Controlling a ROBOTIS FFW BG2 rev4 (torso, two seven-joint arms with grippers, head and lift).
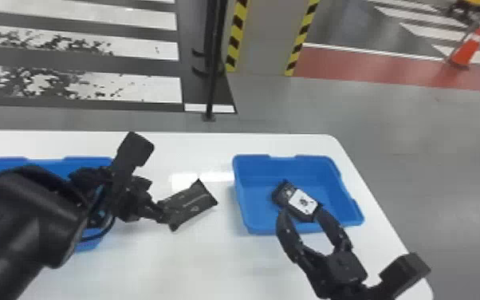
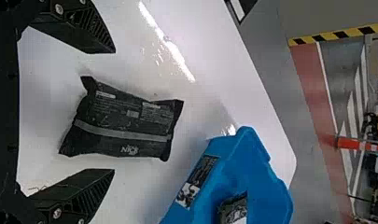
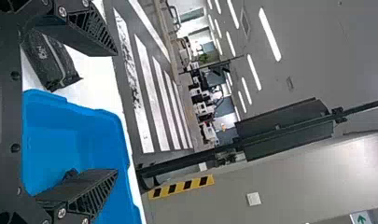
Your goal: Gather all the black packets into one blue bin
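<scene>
Two black packets in sight right now, and each view gives me a different bit of the scene. The head view has one of them, the loose packet (image 1: 195, 202), on the white table (image 1: 211, 263) between the left bin (image 1: 87, 160) and the right bin (image 1: 291, 161). My left hand (image 1: 158, 201) is right at its near end, with the left arm covering a good part of the left bin. The left wrist view clears up the grip: fingers spread wide, packet lying flat between them and a bit past the tips, plus a sticker (image 2: 197, 182) on the right bin's outer wall. The binned packet (image 1: 297, 202), white label up, lies inside the right bin. My right hand (image 1: 301, 213) is over that bin, fingers well apart too. The right wrist view also catches ceiling lights (image 3: 269, 35) off past the table.
</scene>
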